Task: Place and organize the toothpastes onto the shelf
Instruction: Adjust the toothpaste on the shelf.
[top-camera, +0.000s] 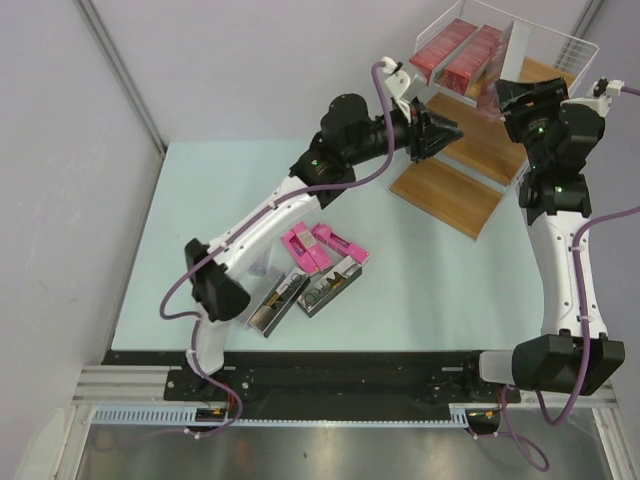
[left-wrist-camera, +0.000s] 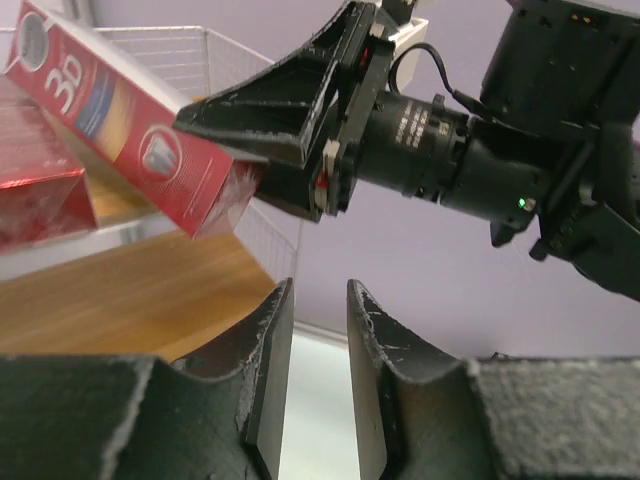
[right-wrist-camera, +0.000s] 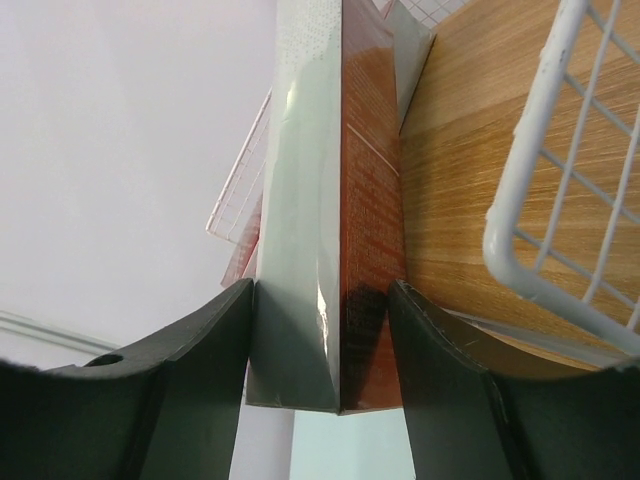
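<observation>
My right gripper (right-wrist-camera: 320, 292) is clamped on the end of a dark red carton (right-wrist-camera: 365, 200), one finger flat against each long side. The carton stands up from my fingers toward the shelf (top-camera: 450, 190), its far end against the wooden board just inside the white wire rim. From the left wrist view it hangs tilted over that board, not yet lying flat. My left gripper (left-wrist-camera: 318, 292) is closed down to a narrow slit with nothing between the fingers. It hovers just in front of the shelf, beside the right one.

On the shelf's top tier, two dark red cartons (top-camera: 443, 45) already lie side by side. By my judgement the one in my right gripper is the last red one, so that row is nearly done once I set it down and square it up.

The rest is untouched. Well away from the shelf, on the table (top-camera: 420, 290), the pink cartons (top-camera: 300, 245) and the silver-grey cartons (top-camera: 328, 288) lie in a loose cluster. I count two grey ones for certain. My left arm crosses that spot, so a third may be hidden. The shelf's lower boards look bare, so I judge roughly a third of the job done.
</observation>
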